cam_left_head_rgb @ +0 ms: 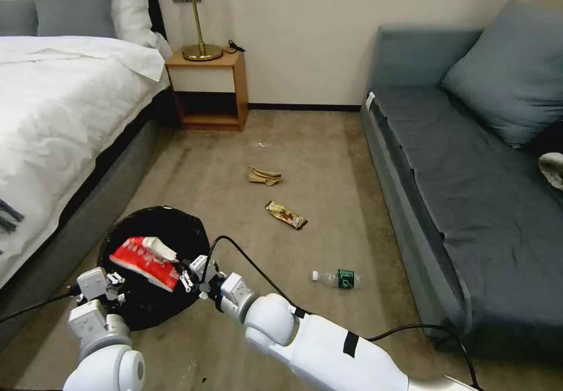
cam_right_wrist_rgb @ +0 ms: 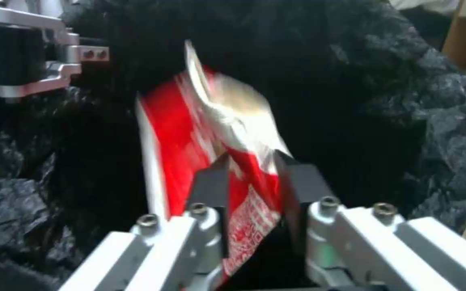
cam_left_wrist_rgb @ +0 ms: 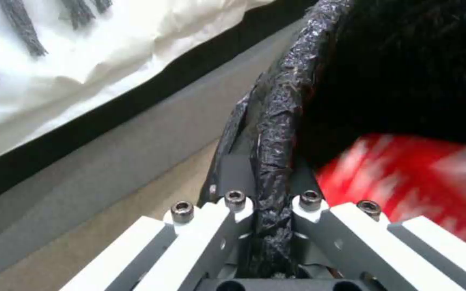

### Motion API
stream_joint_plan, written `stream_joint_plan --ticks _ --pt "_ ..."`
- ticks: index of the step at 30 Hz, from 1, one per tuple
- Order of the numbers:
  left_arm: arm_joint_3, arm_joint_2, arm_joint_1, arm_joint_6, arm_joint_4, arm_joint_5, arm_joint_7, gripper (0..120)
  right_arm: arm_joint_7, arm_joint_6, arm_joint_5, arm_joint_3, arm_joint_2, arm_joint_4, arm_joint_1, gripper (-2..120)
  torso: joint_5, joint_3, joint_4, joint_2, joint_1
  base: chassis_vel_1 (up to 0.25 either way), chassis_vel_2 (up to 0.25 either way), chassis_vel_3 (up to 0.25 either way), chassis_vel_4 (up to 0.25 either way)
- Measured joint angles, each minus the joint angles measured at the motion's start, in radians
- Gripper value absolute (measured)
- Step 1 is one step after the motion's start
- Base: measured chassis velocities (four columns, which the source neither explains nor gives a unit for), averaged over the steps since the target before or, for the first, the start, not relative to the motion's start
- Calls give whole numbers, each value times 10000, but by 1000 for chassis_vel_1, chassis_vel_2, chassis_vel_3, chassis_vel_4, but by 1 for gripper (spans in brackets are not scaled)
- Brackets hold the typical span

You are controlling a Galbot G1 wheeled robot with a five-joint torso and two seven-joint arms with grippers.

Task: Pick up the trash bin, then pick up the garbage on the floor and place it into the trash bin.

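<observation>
Bin (cam_left_head_rgb: 153,320): round, black, lined with a crinkled, glossy black plastic bag; it was held up off the tan carpet (cam_left_head_rgb: 328,168) just beside the bed (cam_left_head_rgb: 53,109), which had a grey base and white rumpled sheets. Mouth open, wide, dark inside.

Left gripper (cam_left_head_rgb: 111,278) was at the near-left rim. In the left wrist view its two fingers (cam_left_wrist_rgb: 236,178) were clamped on the bagged rim (cam_left_wrist_rgb: 276,133), one inside, one outside, metal links with four hex bolts showing.

Right gripper (cam_left_head_rgb: 189,271) reached over the bin mouth from the right. Right wrist view: both dark pads (cam_right_wrist_rgb: 211,186) were at the lower edge of the packet (cam_right_wrist_rgb: 200,137), and it was opening to let go of it. Packet: one, red foil with white print and a silvery torn top, flat, crumpled, tilted, blurred in both wrist views. It hung inside the bin opening, over the black liner (cam_right_wrist_rgb: 395,81), being let go and not lying on the bottom.

Litter on the carpet, count three:
- scrap (cam_left_head_rgb: 264,176), tan paper, crumpled, farthest from the robot, near the nightstand (cam_left_head_rgb: 206,89)
- wrapper (cam_left_head_rgb: 285,214), brown-gold, oblong, shiny, lying diagonally, between scrap and bottle
- bottle (cam_left_head_rgb: 336,278), clear plastic, green label, white cap, on its side, near the sofa (cam_left_head_rgb: 469,203)

All three lay apart from each other and well apart from the bin. Sofa was grey cloth with one grey cushion (cam_left_head_rgb: 510,74). One brass lamp (cam_left_head_rgb: 199,21) stood on the wooden nightstand
</observation>
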Motion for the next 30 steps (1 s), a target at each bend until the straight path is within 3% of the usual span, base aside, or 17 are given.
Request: stream_joint_plan --ticks 10,14,15,18,21,30 --pt "-126 6 -10 0 3 9 5 3 -267 219 155 384 -209 330 -130 59 0 0 0 0 0 0 0 0 0" --pt "-350 7 -81 -66 72 -6 -16 3 -334 1828 -71 1229 -845 521 -447 80 1 0 0 -1 0 0 0 0 0" --pt "-350 7 -81 -66 72 -6 -16 3 -334 1828 -71 1229 -845 521 -447 80 1 0 0 -1 0 0 0 0 0" --pt "-529 21 -199 -186 223 -18 -61 3 147 3397 -1006 1969 -1418 429 -906 93 2 0 0 -1 0 0 0 0 0" --pt "-586 164 -264 -210 369 -131 -65 3 405 3669 -1401 2547 -1854 723 -1438 99 2 0 -1 -1 0 0 0 0 0" --pt "-753 652 -343 -321 684 -370 -72 3 381 4027 -2582 4967 -2658 1955 -4002 100 2 0 -2 0 0 0 0 0 0"
